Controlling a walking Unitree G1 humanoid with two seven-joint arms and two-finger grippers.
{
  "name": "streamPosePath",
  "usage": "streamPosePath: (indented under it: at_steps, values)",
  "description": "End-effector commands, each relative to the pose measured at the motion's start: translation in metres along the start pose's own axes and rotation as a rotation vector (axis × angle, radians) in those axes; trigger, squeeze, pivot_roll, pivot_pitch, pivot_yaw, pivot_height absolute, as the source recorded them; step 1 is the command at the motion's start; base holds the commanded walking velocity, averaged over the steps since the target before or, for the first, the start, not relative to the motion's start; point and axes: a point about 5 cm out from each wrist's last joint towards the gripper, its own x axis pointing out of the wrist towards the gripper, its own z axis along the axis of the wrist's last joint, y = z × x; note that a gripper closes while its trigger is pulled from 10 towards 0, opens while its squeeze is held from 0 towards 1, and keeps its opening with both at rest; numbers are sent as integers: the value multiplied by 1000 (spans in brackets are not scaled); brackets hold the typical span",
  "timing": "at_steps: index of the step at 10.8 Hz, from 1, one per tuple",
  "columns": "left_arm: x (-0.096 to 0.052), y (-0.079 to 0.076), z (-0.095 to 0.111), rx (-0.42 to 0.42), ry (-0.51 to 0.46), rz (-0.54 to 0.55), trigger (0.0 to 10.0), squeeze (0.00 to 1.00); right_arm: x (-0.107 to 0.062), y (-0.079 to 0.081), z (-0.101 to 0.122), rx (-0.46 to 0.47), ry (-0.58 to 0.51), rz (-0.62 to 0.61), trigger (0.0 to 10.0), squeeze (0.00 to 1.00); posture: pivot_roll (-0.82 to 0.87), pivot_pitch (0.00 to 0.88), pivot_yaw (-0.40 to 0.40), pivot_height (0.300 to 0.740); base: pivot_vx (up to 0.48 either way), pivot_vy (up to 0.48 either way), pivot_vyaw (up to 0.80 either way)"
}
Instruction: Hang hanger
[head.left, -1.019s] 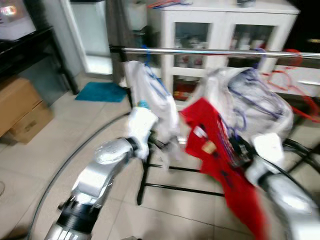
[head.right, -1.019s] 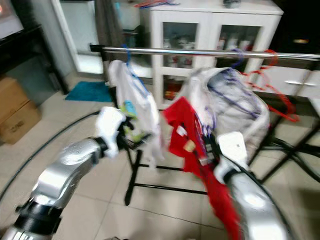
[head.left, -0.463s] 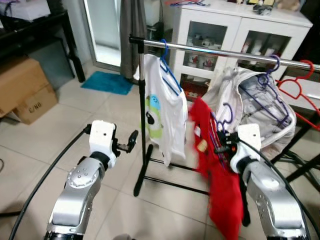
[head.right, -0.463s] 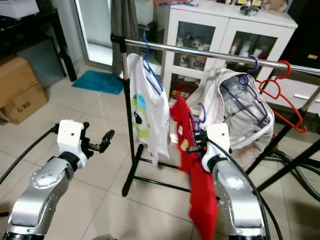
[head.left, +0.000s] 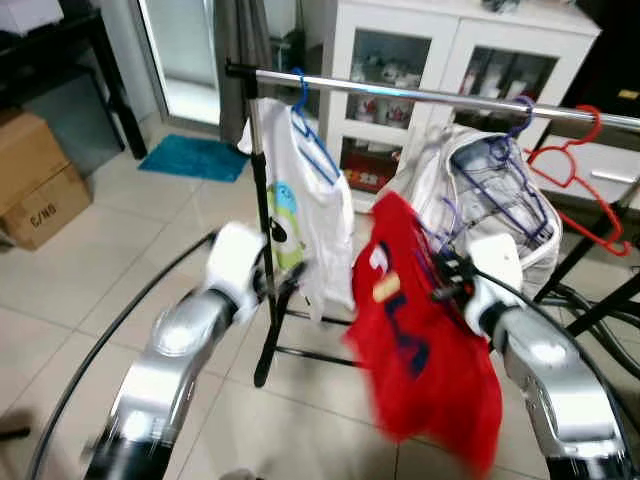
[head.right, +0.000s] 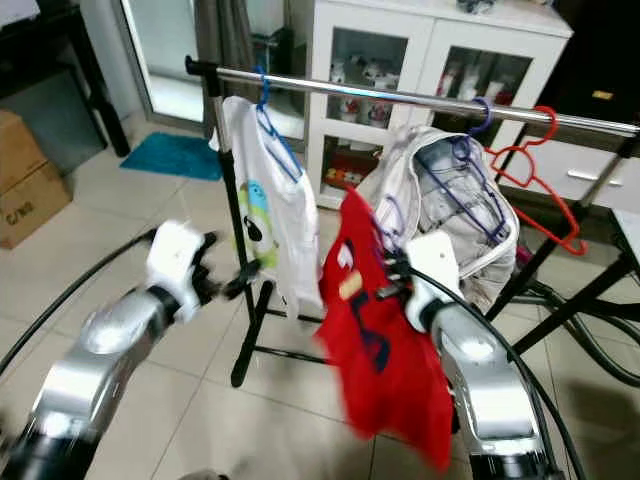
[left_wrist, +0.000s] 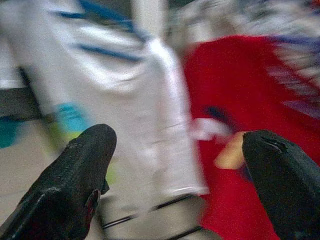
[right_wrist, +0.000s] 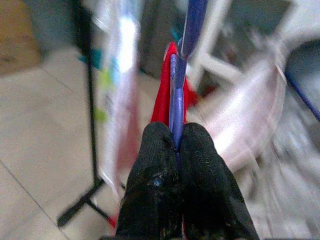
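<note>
Right wrist view | right end effector (right_wrist: 177, 150) clamps purple hanger (right_wrist: 176, 107) | red shirt (head.left: 425, 340) hangs below | left end effector (left_wrist: 175, 170) wide

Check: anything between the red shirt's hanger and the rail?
Nothing visible blocks it. The right gripper holds the purple hanger with the red shirt below a bare stretch of rail, between the white shirt and the jacket.
</note>
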Motion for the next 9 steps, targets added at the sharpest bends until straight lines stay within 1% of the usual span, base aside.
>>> streamPosePath:
  at_steps: [1, 2, 3, 4, 5, 6, 7, 8, 9]
  values:
    - [9, -8, 4, -21, 4, -102, 10000, 1000, -1, 6, 21, -46, -107, 64, 10000, 0, 28, 0, -43, 740, 0, 0, 0]
    - [28, -17, 14, -25, 9, -214, 10000, 1000, -4, 6, 29, -127, -126, 95, 10000, 0, 18, 0, -35, 740, 0, 0, 0]
    - [37, -20, 15, -21, 28, -268, 10000, 1000, -7, 4, 31, -178, -114, 93, 10000, 0, 0, 0, -16, 740, 0, 0, 0]
    - [40, -19, 12, 30, 65, -293, 10000, 1000, -10, -1, 25, -292, -42, 87, 10000, 0, -13, 0, 0, 740, 0, 0, 0]
    - [36, -16, 9, 38, 56, -281, 10000, 0, -14, -13, 9, -345, 61, 12, 10000, 0, -37, 0, 30, 740, 0, 0, 0]
    - [24, -10, -2, 42, 65, -191, 10000, 0, -18, -19, -1, -285, 95, -42, 10000, 0, -50, 0, 44, 740, 0, 0, 0]
    - [7, 1, -16, 19, 62, -27, 10000, 0, -21, -17, -11, -190, 96, -87, 10000, 0, -50, 0, 43, 740, 0, 0, 0]
    - [-10, 10, -30, -2, 75, 103, 10000, 0, -23, -12, -23, -85, 109, -108, 10000, 0, -42, 0, 34, 740, 0, 0, 0]
    - [-29, 21, -38, -20, 61, 278, 10000, 0, -22, -8, -37, -6, 127, -143, 10000, 0, -15, 0, 7, 740, 0, -255, 0]
